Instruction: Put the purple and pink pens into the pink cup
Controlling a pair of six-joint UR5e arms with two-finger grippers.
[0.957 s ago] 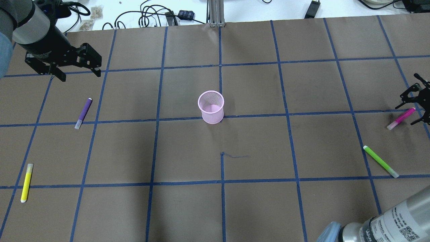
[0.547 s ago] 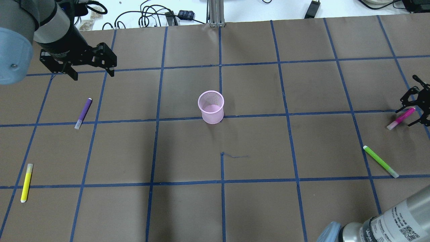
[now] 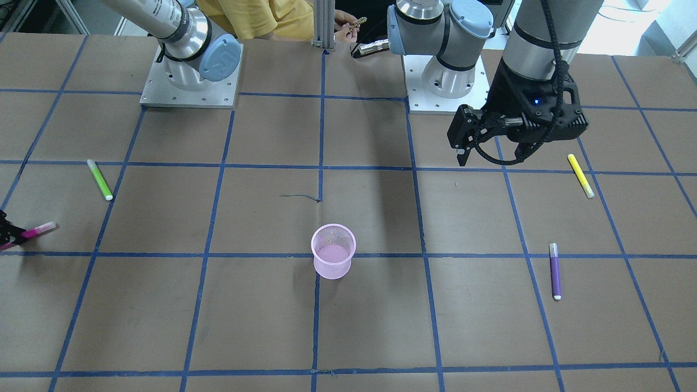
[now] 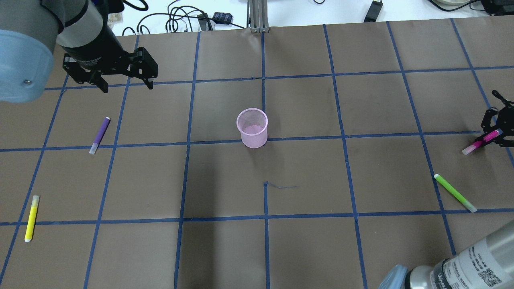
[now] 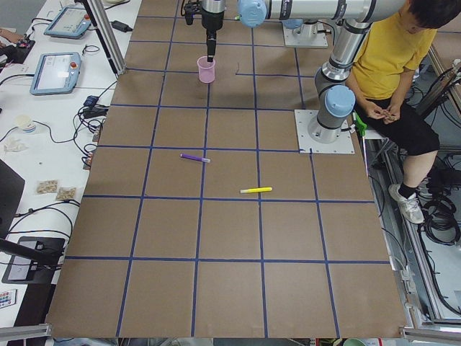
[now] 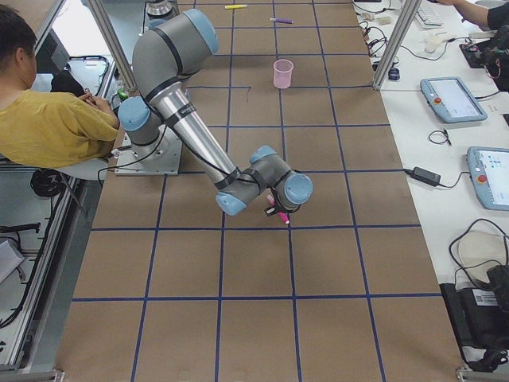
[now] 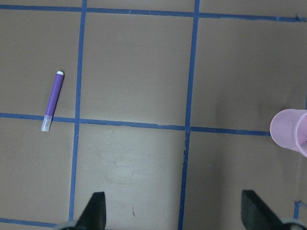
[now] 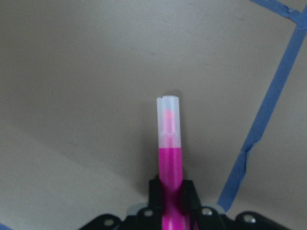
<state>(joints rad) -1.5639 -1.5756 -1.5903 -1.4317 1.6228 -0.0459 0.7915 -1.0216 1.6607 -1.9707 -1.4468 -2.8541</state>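
Note:
The pink mesh cup [image 4: 252, 127] stands upright at the table's middle and also shows in the front view [image 3: 333, 251]. The purple pen [image 4: 99, 135] lies flat to its left, alone, and shows in the left wrist view [image 7: 52, 101]. My left gripper [image 4: 127, 86] is open and empty, hovering beyond the purple pen. My right gripper [image 4: 496, 134] is shut on the pink pen [image 4: 478, 142] at the table's right edge. The right wrist view shows its pads pinching the pink pen [image 8: 169, 143] low over the table.
A yellow pen [image 4: 31, 218] lies at the near left and a green pen [image 4: 455, 193] at the near right. Blue tape lines grid the brown table [image 4: 305, 241]. Cables and a metal post sit past the far edge. A seated person shows behind the robot.
My left gripper has moved right along the far side, still open. My right gripper's jaws have narrowed and closed on the pink pen, which has barely shifted.

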